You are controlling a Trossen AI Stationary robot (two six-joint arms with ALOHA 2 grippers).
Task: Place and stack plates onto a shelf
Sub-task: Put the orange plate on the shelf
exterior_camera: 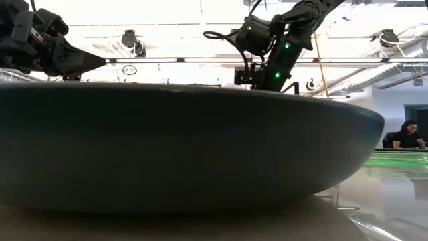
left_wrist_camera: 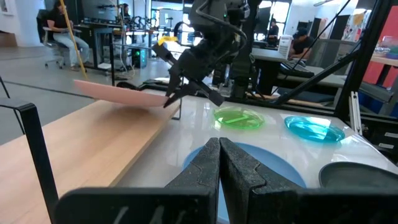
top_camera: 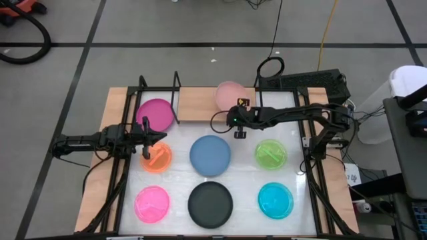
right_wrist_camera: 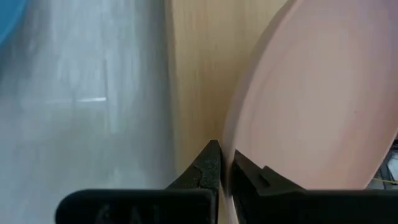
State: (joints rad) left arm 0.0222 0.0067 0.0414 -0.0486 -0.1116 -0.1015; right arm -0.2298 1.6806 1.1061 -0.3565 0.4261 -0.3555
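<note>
My right gripper (top_camera: 235,107) is shut on the pale pink plate (top_camera: 229,95) over the wooden shelf (top_camera: 200,103), right of the shelf's middle. The magenta plate (top_camera: 155,115) lies just left of the shelf. My left gripper (top_camera: 160,139) is shut and empty; it hovers above the orange plate (top_camera: 157,159) at the table's left. The blue (top_camera: 210,155), green (top_camera: 271,154), hot pink (top_camera: 152,203), black (top_camera: 210,203) and cyan (top_camera: 275,200) plates lie flat on the white table. My right gripper (right_wrist_camera: 227,163) pinches the pale pink plate's rim (right_wrist_camera: 231,146) between its two fingers, one above and one below the plate. The fingers reach it from the table's near side, slanting down. In the left wrist view the plate (left_wrist_camera: 118,92) is about level just above the board.
Black wire uprights (top_camera: 177,87) stand at the shelf's left end, between the magenta plate and the pale pink one, with more at its right end. The black plate (exterior_camera: 180,147) fills the low view. People sit at desks in the room beyond.
</note>
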